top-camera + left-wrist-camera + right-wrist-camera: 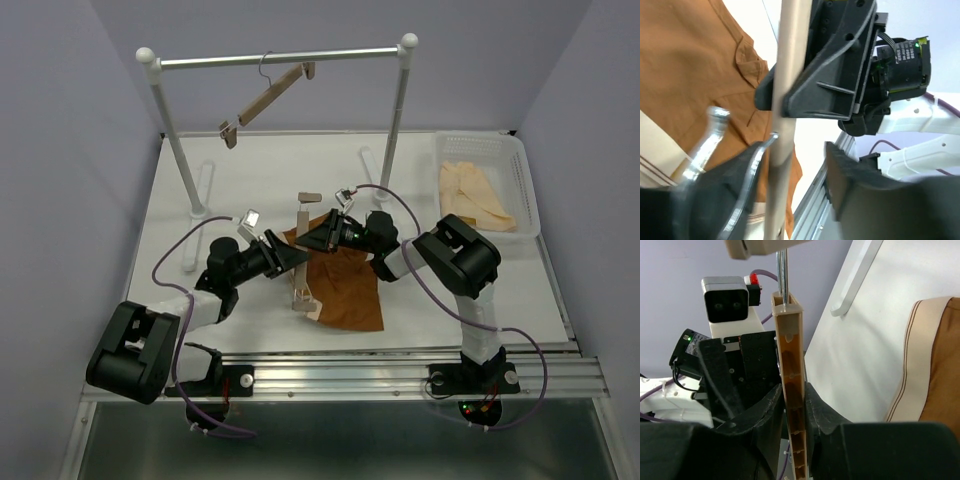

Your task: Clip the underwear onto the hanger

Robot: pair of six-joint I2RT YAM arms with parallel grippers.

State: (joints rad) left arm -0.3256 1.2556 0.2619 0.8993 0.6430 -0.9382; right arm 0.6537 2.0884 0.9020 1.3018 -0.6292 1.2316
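Our right end effector (794,399) clamps the hanger (789,340) over the underwear (345,290) lying mid table (250,180). The left end effector (797,150) straddles the bar, released (we should hold the bar level when opening a clip).

**White table inside a pale lilac booth**

Plain lavender walls (60,120) enclose a white tabletop (250,160) under soft, even light. A steel rail (320,54) on white posts spans the back. A white basket (527,190) sits far right. An aluminium track (350,372) edges the front.
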